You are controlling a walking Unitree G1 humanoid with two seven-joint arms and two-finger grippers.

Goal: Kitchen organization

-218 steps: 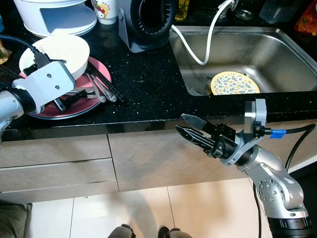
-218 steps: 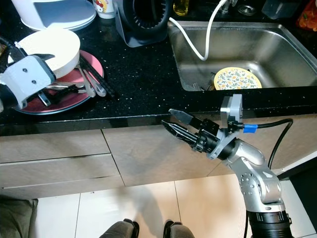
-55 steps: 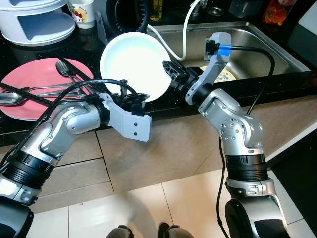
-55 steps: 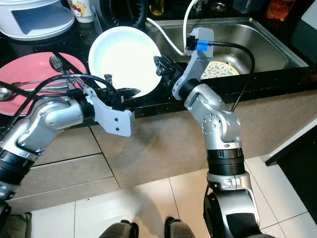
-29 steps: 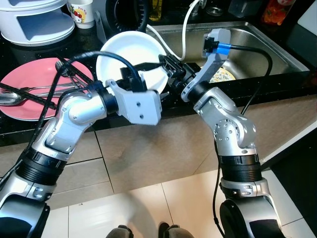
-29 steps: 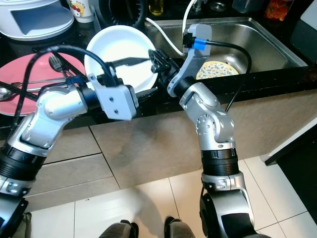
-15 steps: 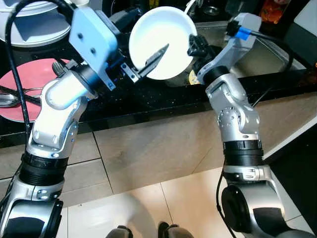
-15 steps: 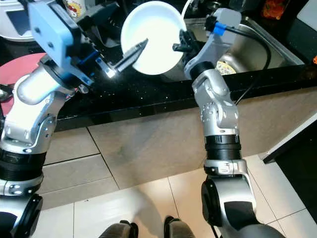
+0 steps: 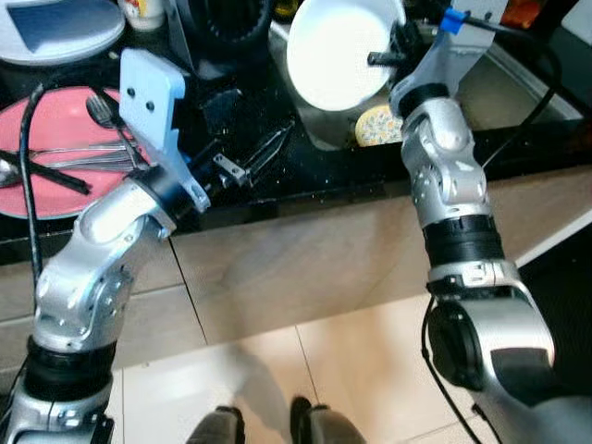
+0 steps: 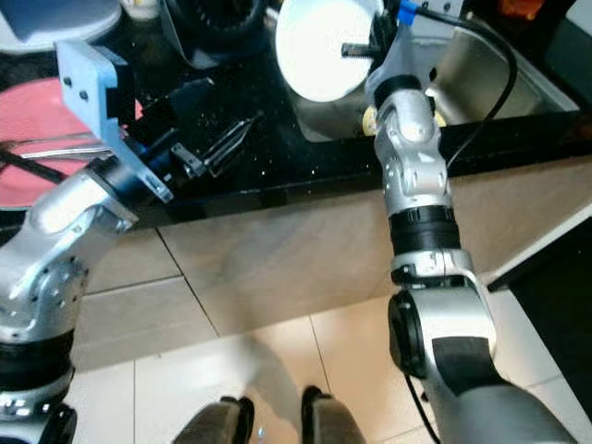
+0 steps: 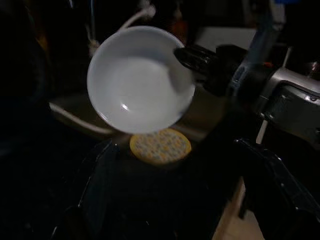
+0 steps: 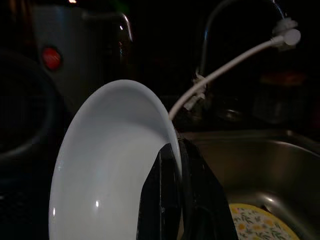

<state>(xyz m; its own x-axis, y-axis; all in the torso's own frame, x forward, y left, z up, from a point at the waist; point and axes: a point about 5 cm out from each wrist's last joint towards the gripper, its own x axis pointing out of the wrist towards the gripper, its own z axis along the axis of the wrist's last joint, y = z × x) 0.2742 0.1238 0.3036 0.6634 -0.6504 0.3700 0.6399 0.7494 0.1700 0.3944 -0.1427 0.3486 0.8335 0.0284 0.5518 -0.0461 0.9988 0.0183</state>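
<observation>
My right gripper (image 9: 384, 57) is shut on the rim of a white bowl (image 9: 335, 51), which it holds tilted above the left edge of the steel sink (image 9: 523, 83). Along its own fingers (image 12: 170, 200), the bowl (image 12: 110, 170) is pinched edge-on. Below the bowl, a yellow patterned plate (image 9: 375, 125) lies in the sink. My left gripper (image 9: 280, 137) hovers over the black counter, left of the bowl and apart from it. It is open and holds nothing. From the left wrist, the bowl (image 11: 140, 80) faces the camera above the yellow plate (image 11: 160, 146).
A pink plate (image 9: 55, 120) with several pieces of cutlery lies on the counter at the left. A black round appliance (image 9: 222, 18) and a white appliance (image 9: 55, 23) stand at the back. A white hose (image 12: 235, 57) hangs from the tap over the sink.
The bowl passed from my left gripper to my right, which has carried it right, over the sink. My left gripper has moved up and away from the bowl. The camera has shifted too.
</observation>
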